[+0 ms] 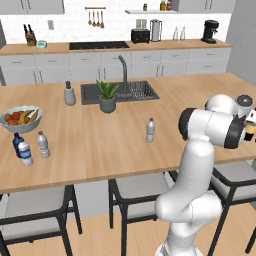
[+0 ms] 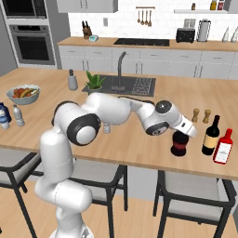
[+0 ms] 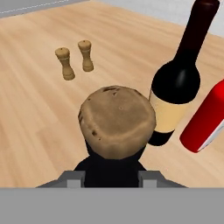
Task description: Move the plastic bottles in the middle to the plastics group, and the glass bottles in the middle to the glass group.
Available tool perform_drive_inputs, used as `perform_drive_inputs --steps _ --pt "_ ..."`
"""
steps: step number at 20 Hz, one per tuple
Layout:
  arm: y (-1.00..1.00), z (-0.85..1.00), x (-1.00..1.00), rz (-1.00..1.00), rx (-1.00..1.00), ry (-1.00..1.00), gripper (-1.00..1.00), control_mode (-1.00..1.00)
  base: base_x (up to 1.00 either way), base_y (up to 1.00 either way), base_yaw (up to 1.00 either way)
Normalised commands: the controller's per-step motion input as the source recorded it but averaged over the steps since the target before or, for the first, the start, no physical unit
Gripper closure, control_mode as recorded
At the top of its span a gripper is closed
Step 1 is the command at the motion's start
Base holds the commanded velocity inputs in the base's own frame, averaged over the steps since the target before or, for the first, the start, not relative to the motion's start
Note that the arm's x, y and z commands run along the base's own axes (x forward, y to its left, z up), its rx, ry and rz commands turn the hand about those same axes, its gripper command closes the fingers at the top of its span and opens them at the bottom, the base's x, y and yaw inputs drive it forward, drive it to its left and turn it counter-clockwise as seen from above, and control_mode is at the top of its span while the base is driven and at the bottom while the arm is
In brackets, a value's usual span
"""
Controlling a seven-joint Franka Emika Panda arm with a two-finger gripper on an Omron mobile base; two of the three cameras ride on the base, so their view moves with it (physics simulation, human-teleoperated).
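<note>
dark wide glass bottle [image 2: 179, 144], cork top, stands on the surface just left of the wine bottle [image 2: 210, 135]. gripper [image 2: 185, 131] at its neck; jaws' grip, cannot tell. next: release, then fetch plastic bottle [image 1: 150, 130].

I am working in a home kitchen. In front of me is a long wooden island counter [image 1: 200, 90] with a dark sink [image 1: 117, 92] and a tall grey faucet [image 1: 123, 72] set in it. Beside the sink stands a small green plant in a pot [image 1: 107, 96], and further left of it a pale bowl of fruit [image 1: 21, 119]. Behind the sink, along the white tiled wall, I see grey cabinets [image 1: 115, 67], a black cooktop [image 1: 98, 45], a black toaster [image 1: 140, 35] and a built-in oven [image 2: 31, 44]. Dark-framed stools with grey seats [image 1: 35, 210] stand at the island's near edge.
</note>
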Motion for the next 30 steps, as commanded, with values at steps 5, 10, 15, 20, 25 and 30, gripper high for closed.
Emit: perform_drive_inputs --steps 5,10,15,20,25,30 --pt "-0.19 0.0 0.09 -0.02 0.0 0.0 1.0 -1.0 0.0 0.0 0.0" --pt "-0.43 0.0 0.23 -0.04 0.01 0.0 1.0 -1.0 0.0 0.0 0.0" --pt "-0.28 0.0 0.25 -0.02 0.03 0.0 1.0 -1.0 0.0 0.0 0.0" --pt "0.0 -0.07 0.01 0.0 0.03 0.0 1.0 -1.0 0.0 0.0 0.0" --pt "0.0 -0.39 0.0 0.0 0.0 -0.07 1.0 -1.0 0.0 0.0 0.0" --pt "0.0 -0.13 0.0 0.0 0.0 -0.05 1.0 -1.0 0.0 0.0 0.0"
